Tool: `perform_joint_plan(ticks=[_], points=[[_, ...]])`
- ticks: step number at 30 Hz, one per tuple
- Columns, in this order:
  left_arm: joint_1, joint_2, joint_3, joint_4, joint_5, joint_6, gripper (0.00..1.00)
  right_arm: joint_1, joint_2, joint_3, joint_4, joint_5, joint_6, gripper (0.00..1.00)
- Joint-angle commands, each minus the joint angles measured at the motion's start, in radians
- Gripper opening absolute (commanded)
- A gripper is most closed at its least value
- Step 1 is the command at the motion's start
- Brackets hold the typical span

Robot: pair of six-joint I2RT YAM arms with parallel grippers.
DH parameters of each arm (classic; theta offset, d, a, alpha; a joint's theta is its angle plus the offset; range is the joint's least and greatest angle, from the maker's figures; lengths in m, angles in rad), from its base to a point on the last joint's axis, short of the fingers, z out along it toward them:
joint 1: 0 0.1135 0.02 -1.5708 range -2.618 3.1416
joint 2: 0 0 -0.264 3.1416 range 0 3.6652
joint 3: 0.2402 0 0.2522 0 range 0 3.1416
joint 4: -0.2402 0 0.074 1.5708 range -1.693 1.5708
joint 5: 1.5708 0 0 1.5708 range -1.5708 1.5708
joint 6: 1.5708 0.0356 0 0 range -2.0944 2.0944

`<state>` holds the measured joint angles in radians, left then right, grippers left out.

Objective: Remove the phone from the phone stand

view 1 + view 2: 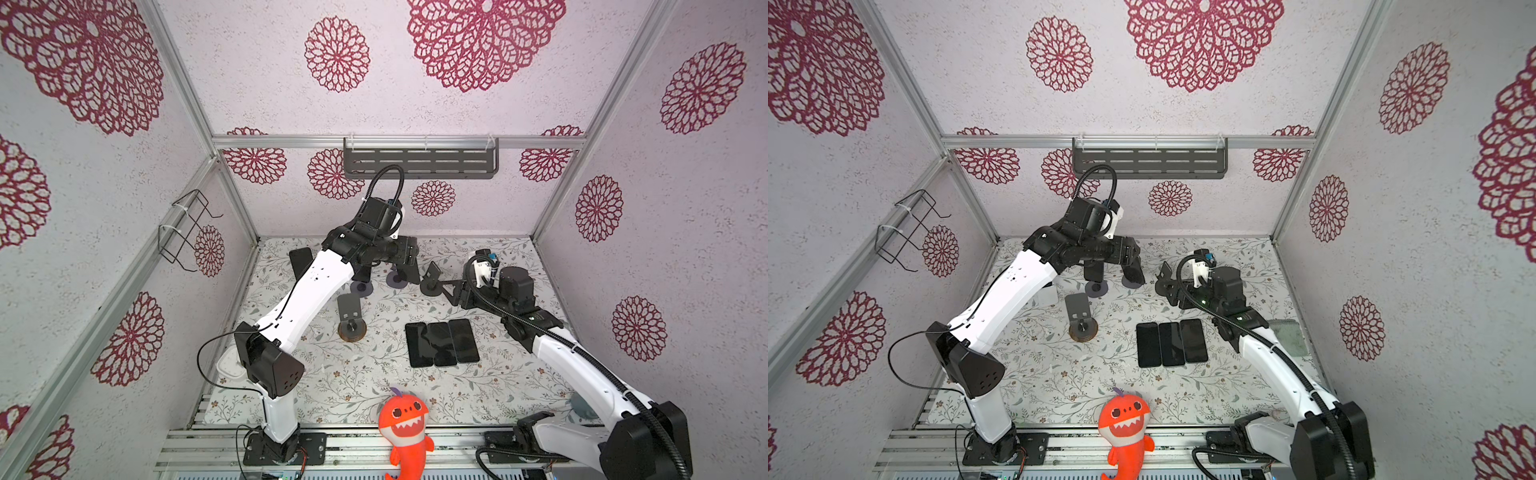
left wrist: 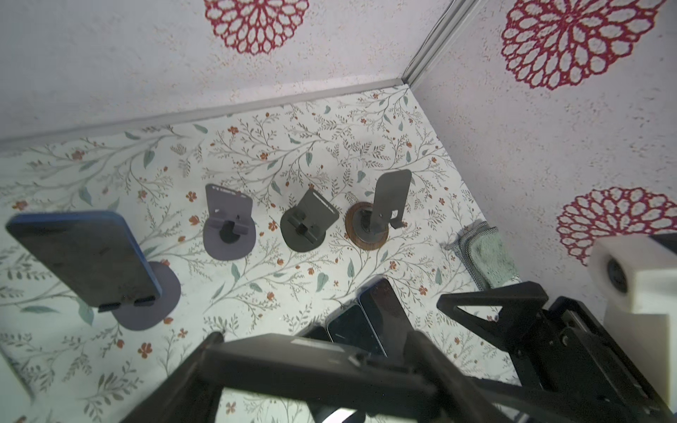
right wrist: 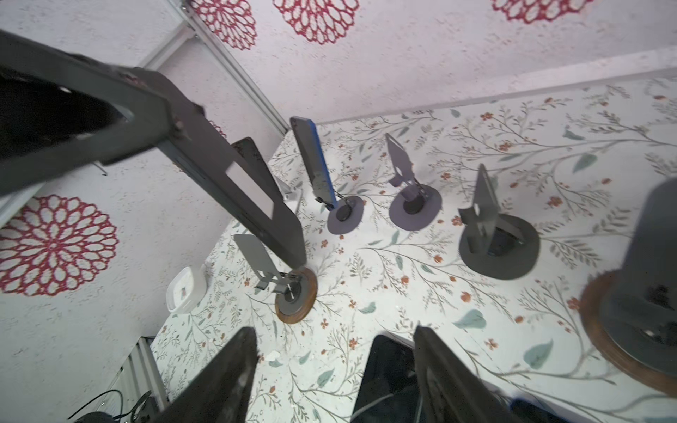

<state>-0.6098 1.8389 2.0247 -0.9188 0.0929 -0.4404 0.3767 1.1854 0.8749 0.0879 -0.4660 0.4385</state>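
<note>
A blue-cased phone [image 2: 82, 256] is propped on a purple-based stand [image 2: 157, 304], apparently not yet dealt with. Beside it, a dark phone [image 2: 318, 357] is clamped across its width by the left gripper [image 2: 315, 338] and carried clear of the empty purple stand [image 2: 229, 234], so removal is judged nearly complete. The right gripper [image 3: 333, 331] is held spread and empty near three phones [image 1: 442, 343] laid side by side, presumably the drop spot.
</note>
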Motion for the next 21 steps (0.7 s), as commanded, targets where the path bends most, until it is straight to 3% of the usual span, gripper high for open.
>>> perform_joint_plan(ticks=[1,15,17,21], points=[[0.016,-0.037,-0.04,-0.016,0.082,-0.082,0.77,0.032,0.034,0.046,0.107,-0.075,0.005,0.69],[0.04,-0.045,-0.113,0.04,0.139,-0.131,0.76,0.148,0.195,0.096,0.226,-0.038,0.006,0.67],[0.043,-0.045,-0.116,0.042,0.143,-0.132,0.76,0.159,0.207,0.093,0.242,-0.025,0.005,0.63],[0.051,-0.054,-0.137,0.058,0.148,-0.143,0.76,0.175,0.21,0.08,0.281,0.01,0.017,0.44]])
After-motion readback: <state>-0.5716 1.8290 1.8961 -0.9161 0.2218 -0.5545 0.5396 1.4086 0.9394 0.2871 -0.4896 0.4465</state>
